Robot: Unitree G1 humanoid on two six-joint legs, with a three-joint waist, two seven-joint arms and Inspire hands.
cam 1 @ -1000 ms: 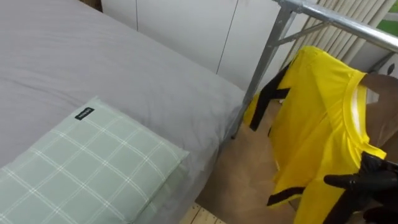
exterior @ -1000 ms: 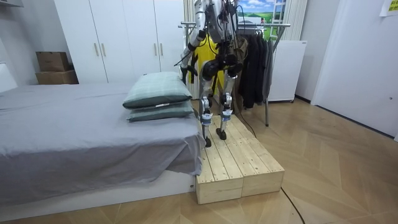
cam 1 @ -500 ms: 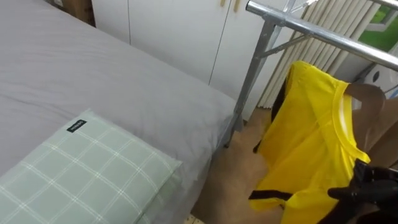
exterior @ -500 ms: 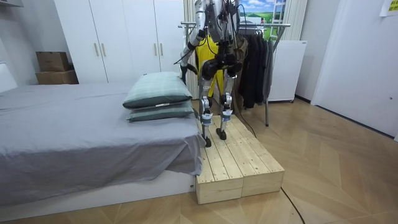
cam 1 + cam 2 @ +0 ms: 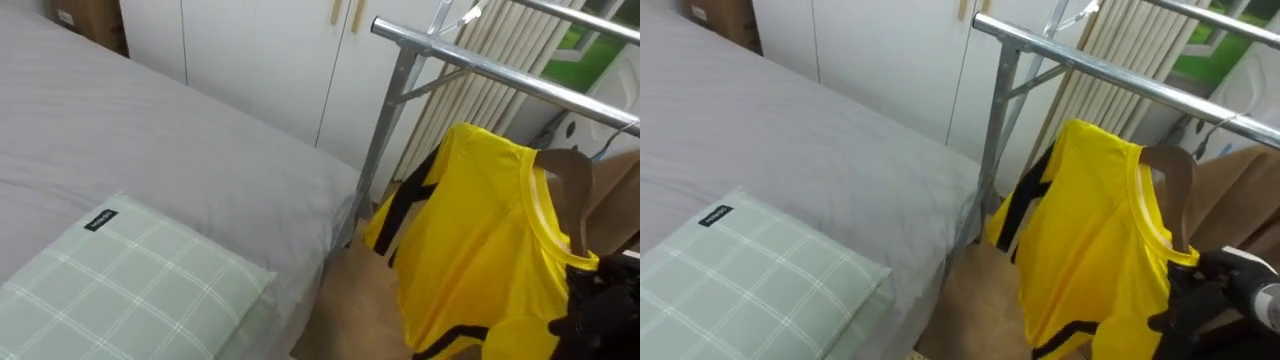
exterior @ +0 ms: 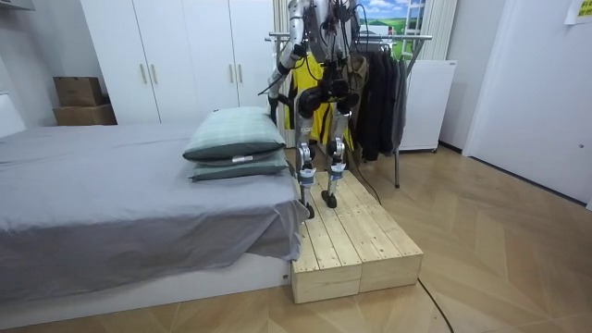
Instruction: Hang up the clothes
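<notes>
A yellow shirt (image 5: 480,250) with black trim hangs on a wooden hanger (image 5: 565,178), just below and in front of the metal rail (image 5: 480,72) of the clothes rack. My right hand (image 5: 1196,298) is at the lower right, its dark fingers open by the shirt's lower shoulder end. The hanger's thin hook (image 5: 1212,128) is hooked over the rail. In the room view I stand on a wooden platform (image 6: 356,242) between the bed and the rack, with the shirt (image 6: 319,88) hanging from the rail. My left hand (image 6: 271,92) hangs by my side there.
The grey bed (image 5: 150,150) with a green checked pillow (image 5: 120,290) lies at my left. The rack's upright post (image 5: 380,150) stands by the bed's corner. Dark clothes (image 6: 379,92) hang along the rack. White wardrobes (image 6: 185,55) stand behind the bed.
The eye view has shifted up toward the rack. The shirt is no longer held and hangs from the rail, and its black-edged sleeve has swung left.
</notes>
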